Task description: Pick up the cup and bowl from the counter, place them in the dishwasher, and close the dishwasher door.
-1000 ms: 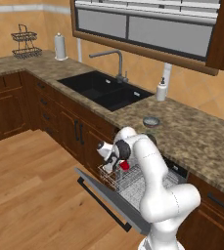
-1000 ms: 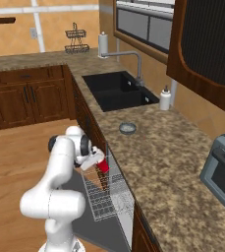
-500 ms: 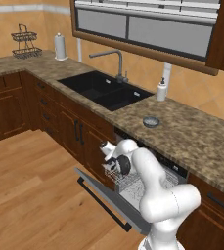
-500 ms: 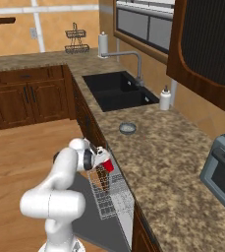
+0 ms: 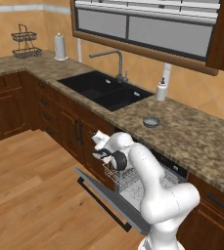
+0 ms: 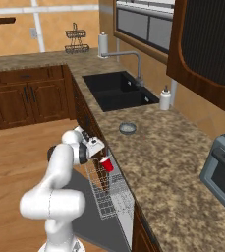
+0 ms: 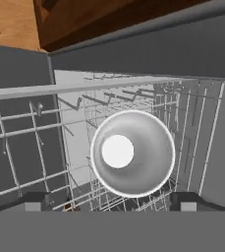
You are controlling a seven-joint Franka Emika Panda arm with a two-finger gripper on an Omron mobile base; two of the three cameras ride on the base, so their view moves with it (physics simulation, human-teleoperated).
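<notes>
White arm segments rose from the base, bent at the elbow, and reached forward and down, so that the tool (image 6: 102,156) hung over the pulled-out wire rack (image 6: 109,197) of the dishwasher (image 5: 155,171). In the hand view the finger tips (image 7: 33,201) stood apart at the two lower corners, with the cup (image 7: 133,153) seen mouth-on between and beyond them, its white inside facing the camera; whether the tips touched its wall could not be told. In the right base view the cup (image 6: 106,164) showed red, just below the wrist and above the rack wires. The dishwasher door (image 5: 108,200) lay dropped open, flat and dark grey, with its black bar handle (image 5: 103,204) along the outer edge, over the wooden floor (image 5: 30,195).

Beyond the arm, the bowl (image 5: 151,121) sat upright on the counter (image 5: 196,136), well apart from the tool; the right base view placed the bowl (image 6: 127,128) near the counter's front edge. Farther back lay the black sink (image 5: 103,90) with its tap (image 5: 114,61), and a white soap bottle (image 5: 162,91) stood beside the sink. A paper-towel roll (image 5: 60,47) and a wire basket (image 5: 26,41) stood at the far end of the counter. A grey toaster oven (image 6: 224,170) occupied the right base view's right edge.
</notes>
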